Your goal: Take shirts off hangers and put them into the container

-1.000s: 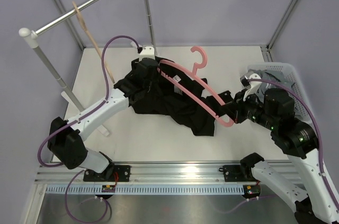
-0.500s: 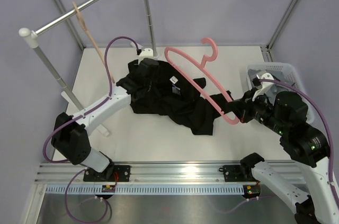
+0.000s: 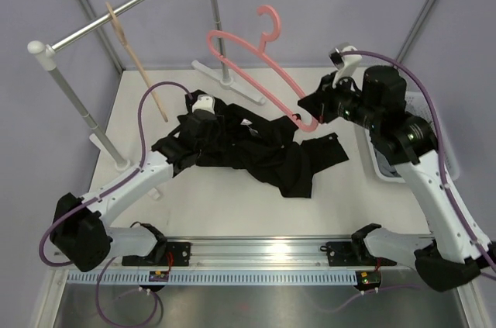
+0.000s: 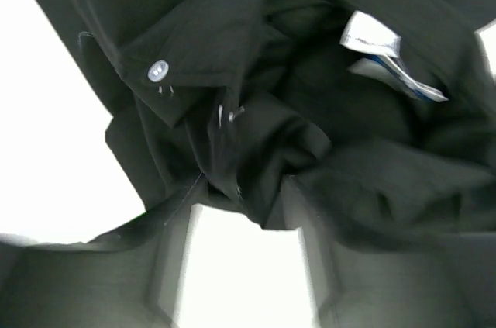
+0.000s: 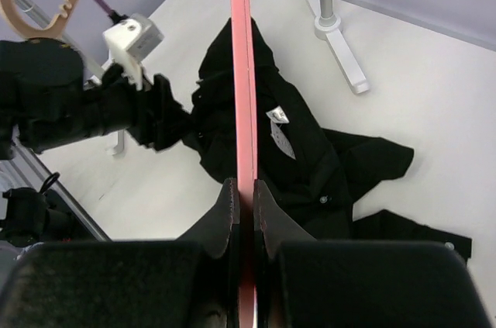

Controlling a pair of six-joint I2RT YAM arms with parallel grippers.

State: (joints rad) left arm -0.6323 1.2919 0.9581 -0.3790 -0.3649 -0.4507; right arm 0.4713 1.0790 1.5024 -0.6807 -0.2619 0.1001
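The black shirt point(image 3: 263, 153) lies crumpled on the table, off any hanger. My right gripper point(image 3: 310, 111) is shut on one end of the pink hanger point(image 3: 248, 60) and holds it in the air above the shirt, hook towards the rail. In the right wrist view the hanger point(image 5: 244, 72) runs straight up from the closed right gripper point(image 5: 246, 188). My left gripper point(image 3: 205, 122) hovers over the shirt's left part. Its fingers stand apart in the left wrist view point(image 4: 240, 204), with cloth point(image 4: 310, 111) just at their tips. The white container point(image 3: 381, 164) is mostly hidden behind the right arm.
A beige hanger point(image 3: 128, 45) hangs on the metal rail point(image 3: 124, 6) at the back left. The rail's white feet point(image 3: 232, 80) rest on the table behind the shirt. A pale button point(image 4: 158, 70) and a white label point(image 4: 372, 37) show on the cloth.
The right gripper has lifted the pink hanger up and back, out of the shirt. The left gripper has opened, let go of the cloth and drawn slightly nearer.
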